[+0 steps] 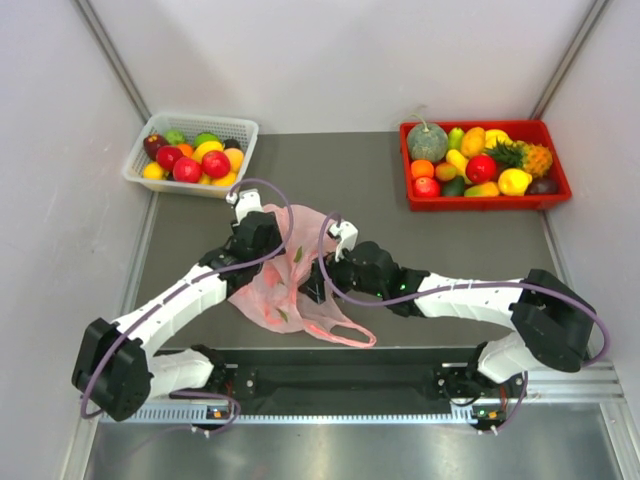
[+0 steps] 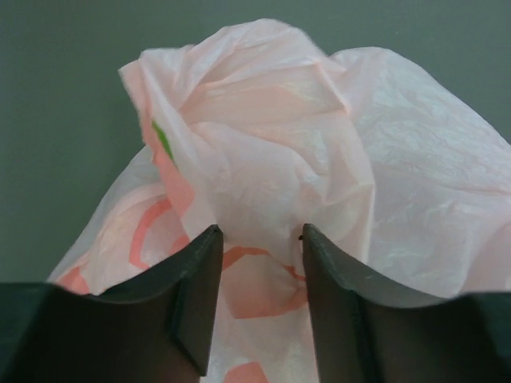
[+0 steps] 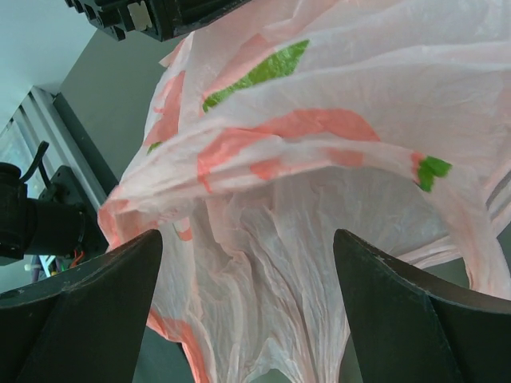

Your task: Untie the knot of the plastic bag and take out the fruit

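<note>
Progress: early to middle, by my judgement. The pink plastic bag point(image 1: 275, 285) lies crumpled on the tabletop point(image 1: 400, 225) between the two arms.
Knot: not discernible. One handle loop point(image 1: 350, 338) trails loose at the bag's near edge, so whether the tie is undone cannot be told.
Fruit: none lies on the tabletop beside the bag. Any inside is hidden by the plastic.
Left to do: confirm the mouth is free, then lift the fruit out.
Left end effector point(image 2: 259, 231): jaws part-way apart, straddling a fold of bag. They do not pinch it yet.
Right end effector point(image 3: 247, 235): jaws wide apart, bag film hanging between them, nothing gripped.
</note>
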Controlling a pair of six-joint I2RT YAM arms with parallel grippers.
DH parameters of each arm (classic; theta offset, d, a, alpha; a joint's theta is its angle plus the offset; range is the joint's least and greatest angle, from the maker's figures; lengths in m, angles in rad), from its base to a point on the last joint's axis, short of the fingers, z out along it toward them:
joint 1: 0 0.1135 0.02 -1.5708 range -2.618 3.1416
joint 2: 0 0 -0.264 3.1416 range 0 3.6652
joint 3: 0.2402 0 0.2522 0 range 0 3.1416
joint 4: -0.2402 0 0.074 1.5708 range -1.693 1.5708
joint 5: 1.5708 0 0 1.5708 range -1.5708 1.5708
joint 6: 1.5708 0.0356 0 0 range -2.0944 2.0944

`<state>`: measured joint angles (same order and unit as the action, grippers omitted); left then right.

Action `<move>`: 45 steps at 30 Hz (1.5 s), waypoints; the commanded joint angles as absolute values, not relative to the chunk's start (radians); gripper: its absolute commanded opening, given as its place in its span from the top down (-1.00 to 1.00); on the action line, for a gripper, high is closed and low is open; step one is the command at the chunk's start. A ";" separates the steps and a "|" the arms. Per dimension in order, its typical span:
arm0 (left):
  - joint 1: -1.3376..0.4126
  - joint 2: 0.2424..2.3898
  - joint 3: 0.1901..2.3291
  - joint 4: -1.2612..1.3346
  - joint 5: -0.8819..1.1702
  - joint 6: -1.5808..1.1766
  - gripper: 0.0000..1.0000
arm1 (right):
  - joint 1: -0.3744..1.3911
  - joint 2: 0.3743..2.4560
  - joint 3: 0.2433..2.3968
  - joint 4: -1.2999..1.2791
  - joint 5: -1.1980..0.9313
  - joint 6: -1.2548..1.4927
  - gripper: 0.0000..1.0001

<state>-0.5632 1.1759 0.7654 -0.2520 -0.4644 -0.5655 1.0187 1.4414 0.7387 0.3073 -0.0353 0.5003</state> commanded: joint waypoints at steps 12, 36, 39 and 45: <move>-0.548 1.023 0.805 -0.161 -0.241 -0.552 1.00 | 1.037 1.460 0.704 0.368 0.028 0.572 -0.70; -0.549 0.700 0.758 -0.373 0.058 -0.690 1.00 | 1.101 1.606 0.776 0.453 0.078 0.589 -0.81; -0.551 0.657 0.761 -0.379 0.084 -0.706 1.00 | 1.130 1.597 0.775 0.451 0.081 0.574 -0.82; -0.549 0.600 0.802 -0.423 0.078 -0.712 1.00 | 1.163 1.560 0.781 0.390 0.136 0.561 -0.89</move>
